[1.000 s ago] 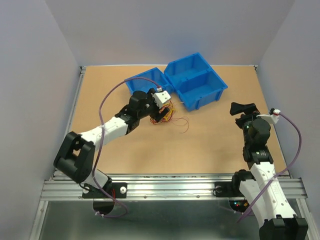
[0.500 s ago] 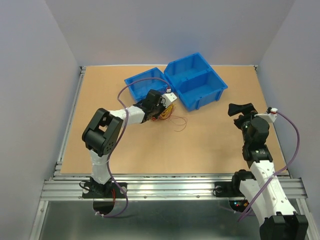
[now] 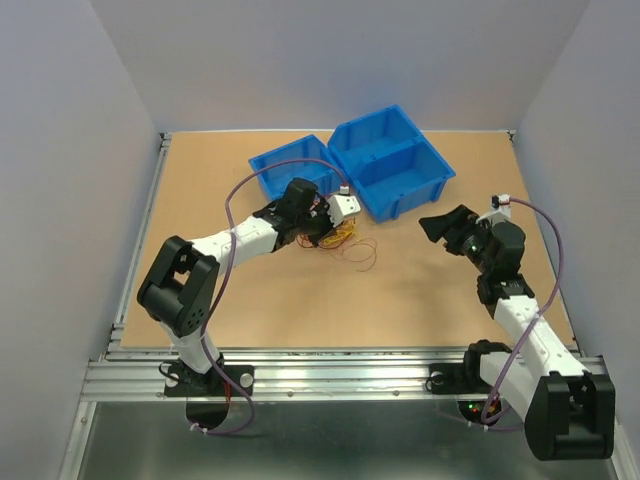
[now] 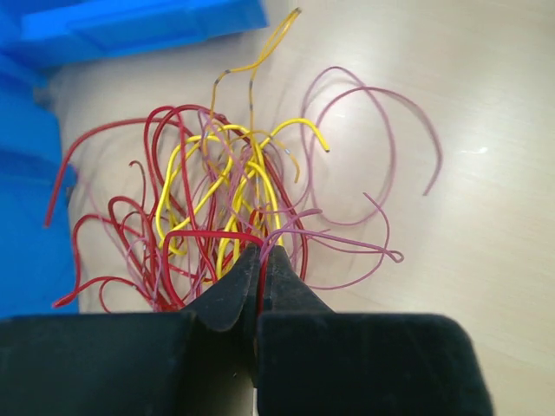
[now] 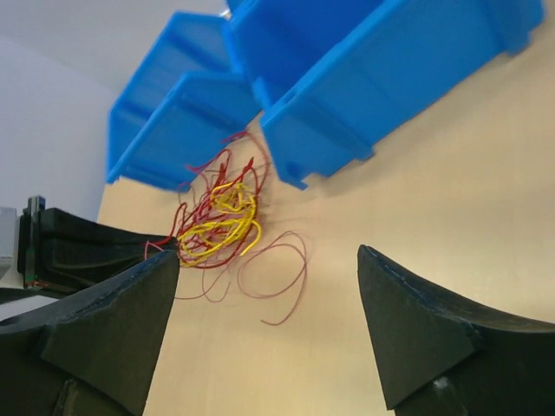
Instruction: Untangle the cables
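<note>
The cables [image 3: 346, 239] lie as a tangle of red, dark red and yellow wires on the table, just in front of the blue bins. My left gripper [image 3: 326, 224] sits at the tangle's left edge. In the left wrist view this left gripper [image 4: 260, 253] is shut, with a red wire pinched between its tips and the rest of the cables [image 4: 227, 195] fanning out beyond. My right gripper [image 3: 438, 226] is open, to the right of the tangle and apart from it. In its wrist view the right gripper [image 5: 269, 260] frames the cables [image 5: 217, 221] between wide fingers.
Two blue bins stand behind the tangle: a divided one [image 3: 392, 160] and a smaller one [image 3: 290, 170] to its left. A loose dark red loop [image 3: 362, 250] trails right of the pile. Purple arm cords [image 3: 262, 172] arc over the left arm.
My left gripper has shut on wires at the tangle's edge and its arm has shifted pose. The right arm has swung left, turning its gripper toward the cables.
</note>
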You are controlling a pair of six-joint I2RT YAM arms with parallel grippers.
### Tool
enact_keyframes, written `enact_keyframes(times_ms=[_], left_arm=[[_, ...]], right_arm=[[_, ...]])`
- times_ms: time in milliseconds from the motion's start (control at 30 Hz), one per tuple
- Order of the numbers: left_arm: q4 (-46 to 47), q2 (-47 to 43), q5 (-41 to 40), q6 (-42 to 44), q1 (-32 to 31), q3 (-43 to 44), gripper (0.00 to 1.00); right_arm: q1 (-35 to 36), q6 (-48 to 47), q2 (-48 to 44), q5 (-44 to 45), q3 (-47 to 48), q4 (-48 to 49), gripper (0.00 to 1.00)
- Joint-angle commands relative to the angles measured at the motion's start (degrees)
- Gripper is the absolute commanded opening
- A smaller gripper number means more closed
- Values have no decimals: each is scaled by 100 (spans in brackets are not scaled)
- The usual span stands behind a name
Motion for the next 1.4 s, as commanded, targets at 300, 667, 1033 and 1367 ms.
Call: enact_keyframes(times_ms=[300,667,1033,1367], left_arm=[[-422,-258,754,339,-48,-63,0],[-527,-169,693,435,-110,-27,0],[-510,-178,456,444,-171,-63,1],[150,155,-1378,-275,-49,95,1]], right_arm=[[1563,-1099,1095,-139,636,907,75],[2416,-1889,2272,1090,1285,837,76],[3084,-2391,3671,2190,2323,257,59],[3154,-2015,2136,3427,1516,441,1]])
